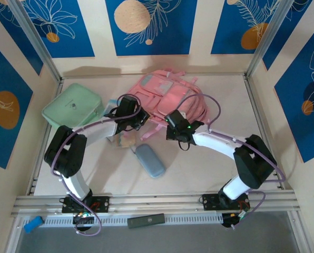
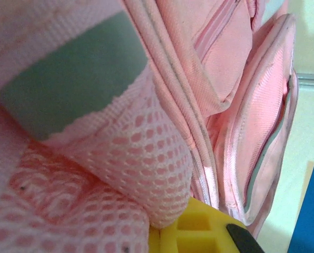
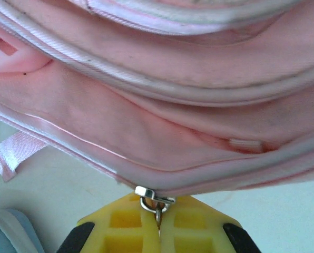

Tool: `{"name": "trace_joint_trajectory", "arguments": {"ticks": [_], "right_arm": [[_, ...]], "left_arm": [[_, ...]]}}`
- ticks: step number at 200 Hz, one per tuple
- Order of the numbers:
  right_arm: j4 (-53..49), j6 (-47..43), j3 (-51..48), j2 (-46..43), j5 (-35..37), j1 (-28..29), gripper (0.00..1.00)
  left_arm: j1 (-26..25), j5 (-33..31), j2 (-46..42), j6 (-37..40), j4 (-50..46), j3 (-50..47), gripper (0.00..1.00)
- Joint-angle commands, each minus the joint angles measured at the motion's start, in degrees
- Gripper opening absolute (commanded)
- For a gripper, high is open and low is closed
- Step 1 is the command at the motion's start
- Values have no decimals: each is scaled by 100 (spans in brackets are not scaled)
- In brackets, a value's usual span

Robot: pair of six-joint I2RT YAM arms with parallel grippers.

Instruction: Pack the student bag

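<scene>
From above, the student bag (image 1: 162,95) lay flat near the back middle of the counter (image 1: 209,174), with a mint green case (image 1: 72,108) just beside it on the left and a grey-blue pouch (image 1: 150,160) apart from it toward the near edge. The left claw (image 1: 136,120) sat at the bag's near left corner and the right claw (image 1: 170,122) at its near edge, both against the pink fabric. In the left wrist view, pink mesh (image 2: 141,153) under a grey-green band (image 2: 72,84) folded down onto one yellow pad (image 2: 194,232). That claw was pressed together, apparently with the mesh caught in it, though the second pad was hidden. In the right wrist view, the two yellow pads (image 3: 120,229) met on the metal zip pull (image 3: 156,203) at the lower seam of the bag, pinching it, and the zip line above looked closed. By my reading the packing had barely begun. The case and pouch were out on the counter, the compartment had yet to be unzipped, and all the loading and closing was left to do.
</scene>
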Motion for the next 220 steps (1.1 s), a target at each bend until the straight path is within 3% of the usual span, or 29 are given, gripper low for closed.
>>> {"name": "trace_joint_trajectory", "arguments": {"ticks": [1, 61, 82, 104, 131, 154, 167, 184, 220], "right_arm": [[-851, 125, -237, -424, 42, 33, 0], [-839, -22, 144, -679, -675, 442, 0], [-682, 125, 171, -600, -916, 299, 0], [-737, 143, 233, -503, -791, 210, 0], [-757, 334, 202, -550, -738, -136, 0], [-657, 220, 251, -352, -805, -373, 3], [-542, 72, 332, -216, -856, -397, 9], [-319, 56, 325, -102, -948, -419, 21], [-407, 314, 367, 131, -1046, -676, 30]], "left_arm": [[185, -126, 273, 324, 229, 553, 0], [170, 373, 1146, 637, 268, 1464, 0], [225, 782, 1368, 1010, 201, 1743, 28], [288, 981, 1153, 1152, 298, 1555, 40], [266, 697, 789, 1140, 129, 1138, 40], [183, 733, 704, 572, 319, 809, 42], [47, 548, 608, 203, 709, 484, 44], [-125, 394, 679, -53, 473, 527, 46], [-479, 129, 1003, -996, 992, 318, 48]]}}
